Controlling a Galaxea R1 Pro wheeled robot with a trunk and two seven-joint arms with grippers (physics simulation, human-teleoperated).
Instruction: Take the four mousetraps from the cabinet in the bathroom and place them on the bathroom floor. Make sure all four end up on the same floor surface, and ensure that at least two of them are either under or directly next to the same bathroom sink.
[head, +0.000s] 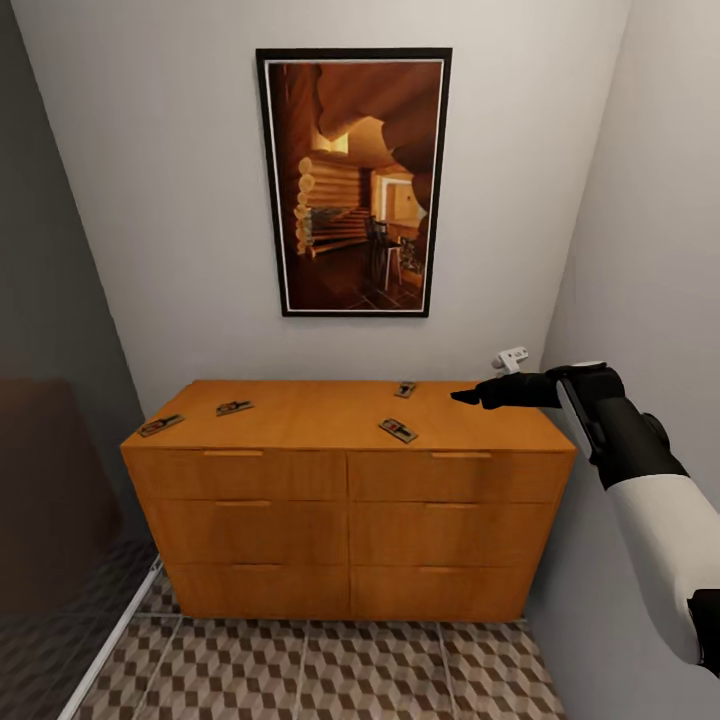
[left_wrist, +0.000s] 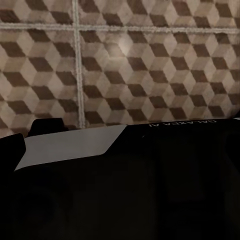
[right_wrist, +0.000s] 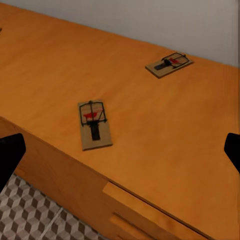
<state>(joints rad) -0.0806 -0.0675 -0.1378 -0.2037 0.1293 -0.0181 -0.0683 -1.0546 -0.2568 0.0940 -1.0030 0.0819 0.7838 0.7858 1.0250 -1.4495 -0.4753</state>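
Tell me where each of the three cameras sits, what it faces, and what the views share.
Head view: from the robot's head, looking forward and down at the cabinet, a wall picture and the right gripper over the top.
Left wrist view: on the left arm, facing the bathroom floor; dark arm housing fills the foreground.
Right wrist view: on the right arm, facing the cabinet top; black fingertips at the edges.
Shared: head and right wrist views both show two mousetraps.

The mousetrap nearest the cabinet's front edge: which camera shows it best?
The right wrist view: that mousetrap is large there, with its dark wire and a red part clear. The head view shows it tiny on the cabinet. The left wrist view looks at the patterned floor.
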